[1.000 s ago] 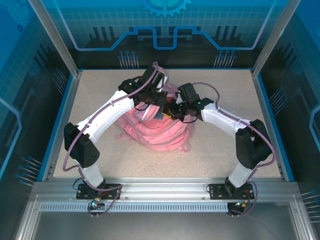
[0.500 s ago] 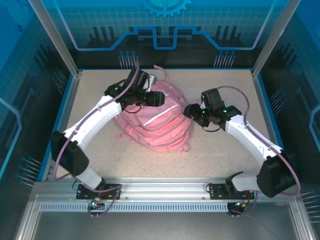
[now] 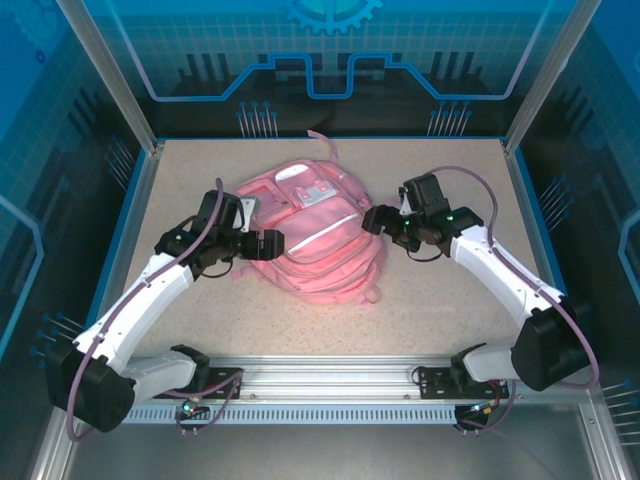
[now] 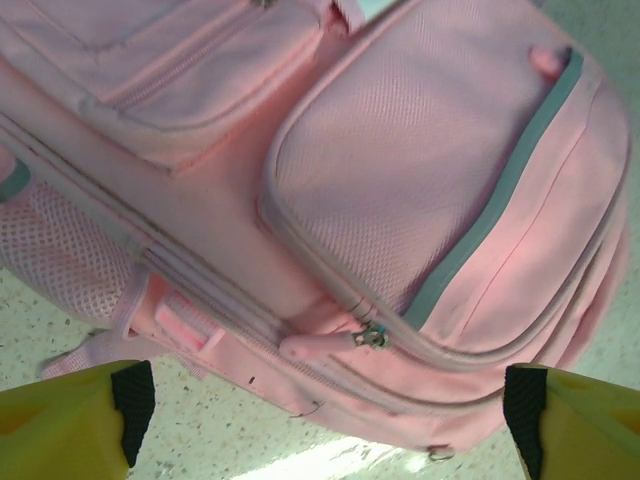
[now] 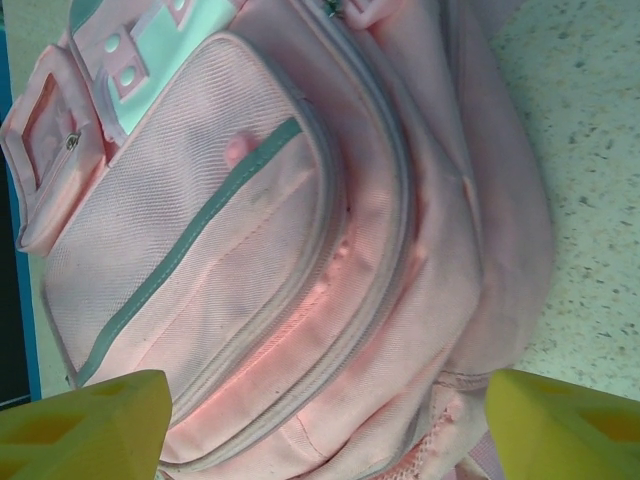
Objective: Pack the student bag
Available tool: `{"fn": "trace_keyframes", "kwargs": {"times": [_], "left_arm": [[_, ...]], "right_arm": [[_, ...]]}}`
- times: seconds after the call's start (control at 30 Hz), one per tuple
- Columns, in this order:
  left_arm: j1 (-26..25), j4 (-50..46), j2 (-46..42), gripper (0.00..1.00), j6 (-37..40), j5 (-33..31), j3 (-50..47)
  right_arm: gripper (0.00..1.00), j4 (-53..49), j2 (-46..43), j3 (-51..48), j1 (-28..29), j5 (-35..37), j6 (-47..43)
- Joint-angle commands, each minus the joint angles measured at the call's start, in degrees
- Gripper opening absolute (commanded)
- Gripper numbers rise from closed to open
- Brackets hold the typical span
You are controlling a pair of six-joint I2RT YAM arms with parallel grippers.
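The student bag (image 3: 315, 240) lies front-up in the middle of the table (image 3: 450, 300), its long axis running from the far side toward the arms and leaning slightly to the right at the near end. The left gripper (image 3: 268, 243) sits at the bag's left flank, jaws spread wide and holding nothing. The bag lies straight ahead of its fingers, and a zip pull (image 4: 372, 337) on a front pocket sits just beyond the gap between them. The right gripper (image 3: 372, 219) faces the opposite flank, equally wide and empty, with the bag just ahead of its fingers. Both look about equally near, so either could reach first, though the left seems better lined up with a zip. A white patch (image 3: 318, 193) sits near the bag's far end, and no brand or writing on it can be read.
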Motion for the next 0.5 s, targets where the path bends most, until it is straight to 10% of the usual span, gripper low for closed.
{"fn": "trace_keyframes", "kwargs": {"times": [0.0, 0.2, 0.47], "left_arm": [[0.2, 2.9, 0.6, 0.87, 5.0, 4.9, -2.1], [0.1, 3.0, 6.2, 0.63, 9.0, 8.2, 0.6], [0.1, 2.6, 11.6, 0.66, 10.6, 10.9, 3.0]], "right_arm": [[0.84, -0.1, 1.8, 2.8, 1.5, -2.0, -2.0], [0.84, 0.0, 3.8, 3.9, 2.6, -2.6, -1.7], [0.84, 0.1, 4.4, 3.4, 3.0, -3.3, -1.3]]}}
